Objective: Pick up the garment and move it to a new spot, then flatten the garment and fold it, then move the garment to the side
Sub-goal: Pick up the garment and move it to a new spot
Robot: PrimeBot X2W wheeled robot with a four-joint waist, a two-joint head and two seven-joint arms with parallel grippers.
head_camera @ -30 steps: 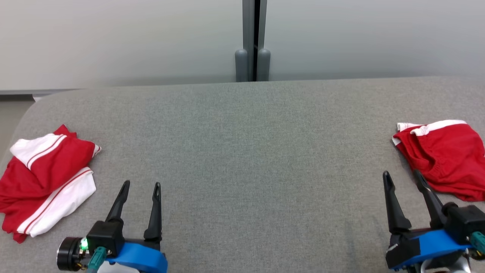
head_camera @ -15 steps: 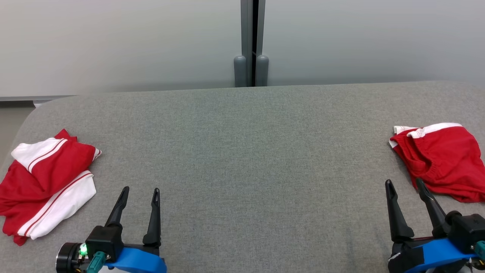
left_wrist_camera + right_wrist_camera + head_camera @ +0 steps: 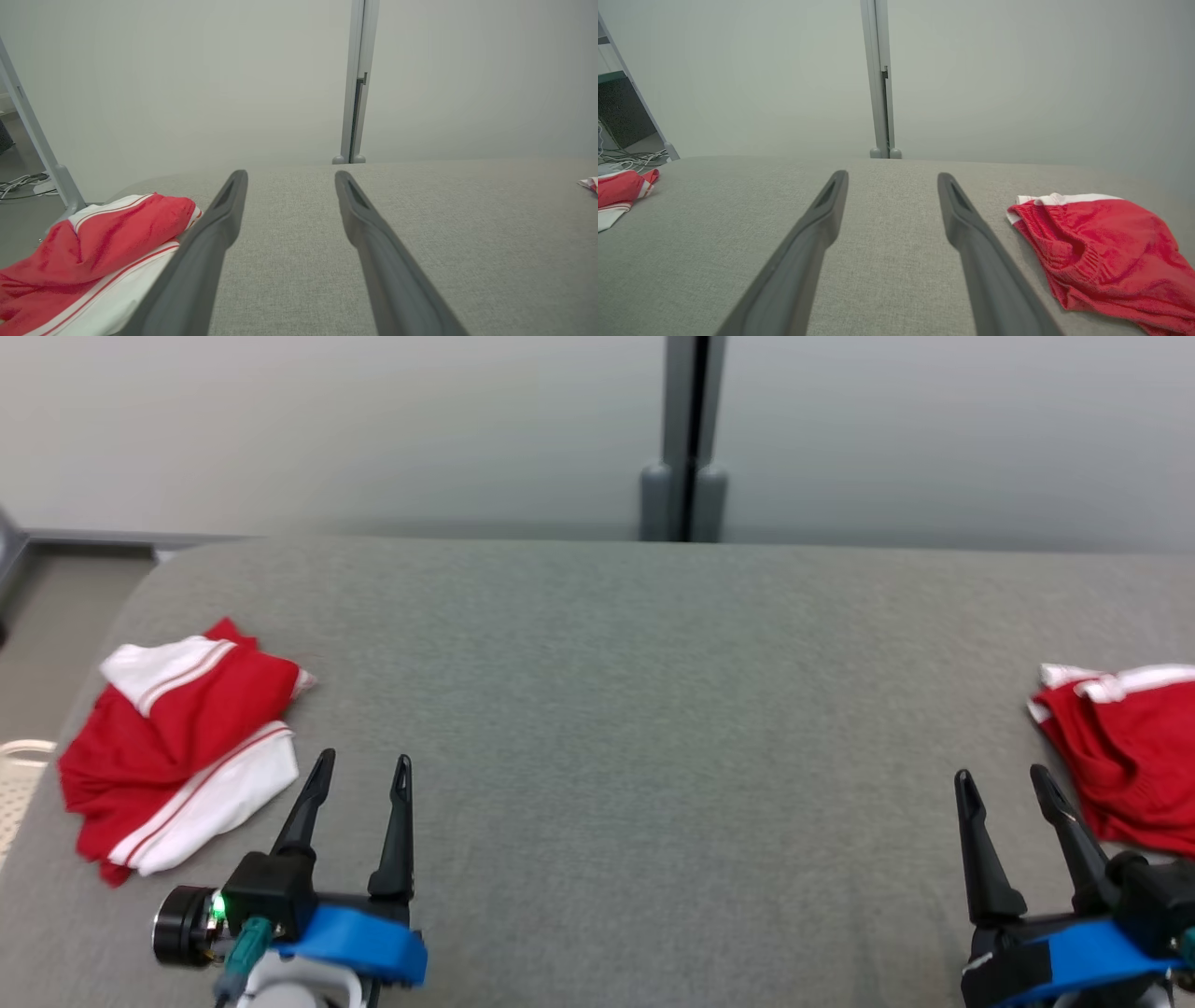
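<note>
Right pincer (image 3: 1000, 773): released, fingers spread wide, nothing held between them
Left pincer (image 3: 364, 759): released likewise, nothing grasped
Crumpled garment (image 3: 1130, 756): red with a white trim, lain just beside the right pincer on its outer, right side, level with the fingertips and slightly ahead; not touched
Long axis: judged to run obliquely, from the white-trimmed edge ahead of the fingertips back along the outer side of the right finger
Nearer arm: the right one, by far; the left pincer is set well apart from this garment across the grey padded surface (image 3: 635, 709)
Loose garment (image 3: 187, 737): red and white, laid just left of the left pincer, crumpled and not yet finished
Coming move: a turn to the left and a short reach are called for, so that the left heap is brought between the fingers
Containers: a pale perforated shape (image 3: 14, 784) is seen far left of the left pincer, past the surface edge; what it is, or holds, cannot be told
</note>
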